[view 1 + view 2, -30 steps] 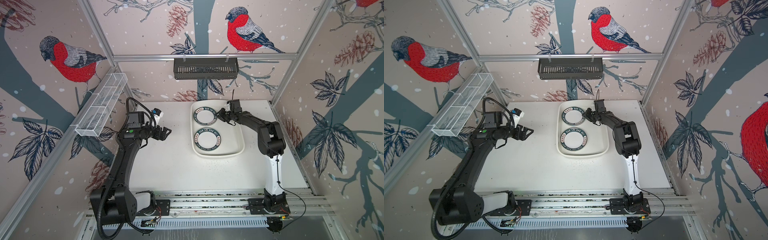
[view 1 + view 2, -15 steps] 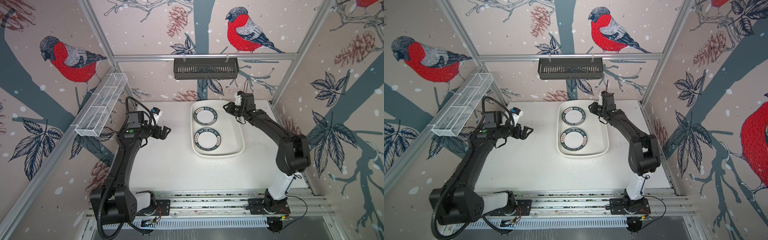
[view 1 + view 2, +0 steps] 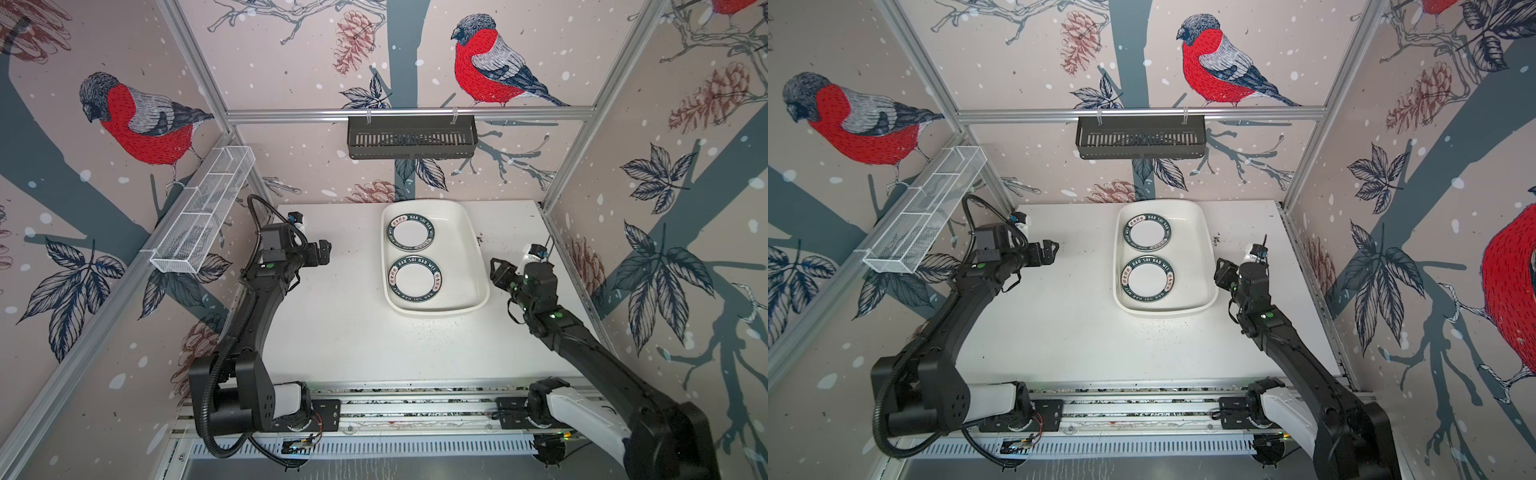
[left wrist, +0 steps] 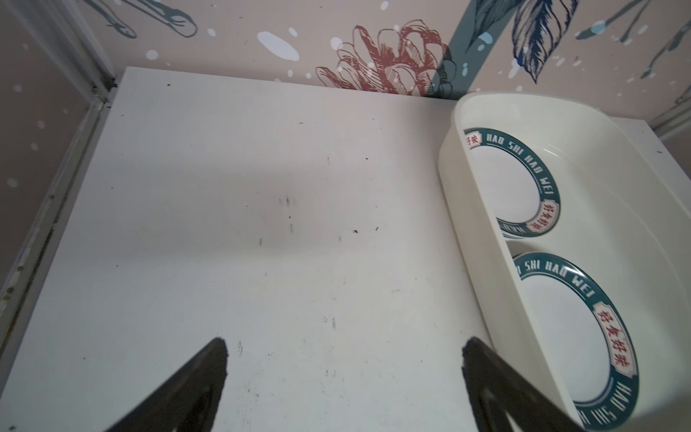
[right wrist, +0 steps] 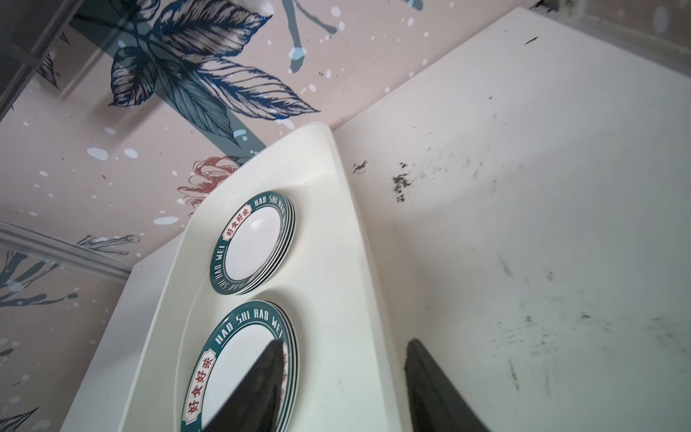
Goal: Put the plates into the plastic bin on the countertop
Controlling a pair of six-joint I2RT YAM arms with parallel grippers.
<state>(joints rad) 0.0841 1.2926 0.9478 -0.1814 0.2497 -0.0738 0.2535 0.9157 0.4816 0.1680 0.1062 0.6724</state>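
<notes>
The plastic bin (image 3: 473,249) (image 3: 1209,245) stands at the back middle of the countertop (image 3: 353,332). Two stacks of plates with dark green lettered rims lie flat in it, a far stack (image 3: 410,232) (image 3: 1145,232) (image 5: 252,245) and a near stack (image 3: 415,278) (image 3: 1148,279) (image 5: 232,359). My left gripper (image 3: 326,253) (image 4: 344,359) hovers open and empty over bare countertop, left of the bin (image 4: 463,209). My right gripper (image 3: 496,270) (image 5: 344,342) hangs open and empty just off the bin's right rim (image 5: 359,262), level with the near stack.
A black slotted basket (image 3: 411,137) hangs on the back rail. A white wire-mesh basket (image 3: 203,216) is fixed to the left frame. Dark specks (image 3: 482,237) lie on the countertop right of the bin. Aluminium framing edges the table.
My right arm has drawn back from the far end of the bin to its right side, and its jaws have spread apart. The left arm has shifted a little.
</notes>
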